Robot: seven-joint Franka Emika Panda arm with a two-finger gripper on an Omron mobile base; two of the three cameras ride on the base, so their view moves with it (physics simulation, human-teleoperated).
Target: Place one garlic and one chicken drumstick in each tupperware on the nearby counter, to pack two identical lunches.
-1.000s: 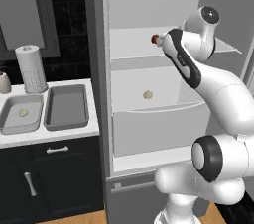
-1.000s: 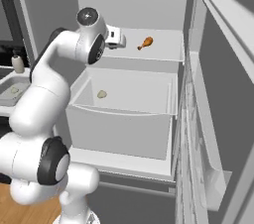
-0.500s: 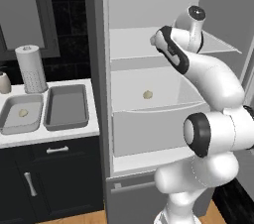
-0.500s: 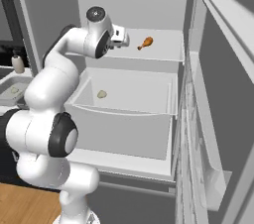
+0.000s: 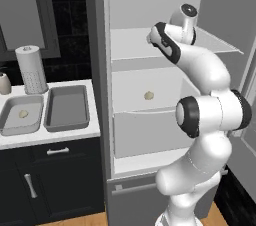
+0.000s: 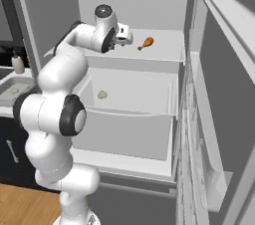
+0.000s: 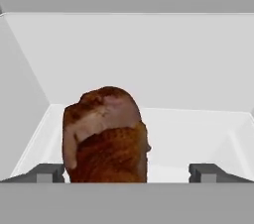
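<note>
The browned, rough-skinned chicken drumstick looks matt; the two grey rectangular tupperware trays look smooth, on a white marbled table.

On the upper fridge shelf, the drumstick lies between the wide-apart fingers of the tool, nearer the left one. White shelf walls close both sides and the back; room stays free on its right.
</note>
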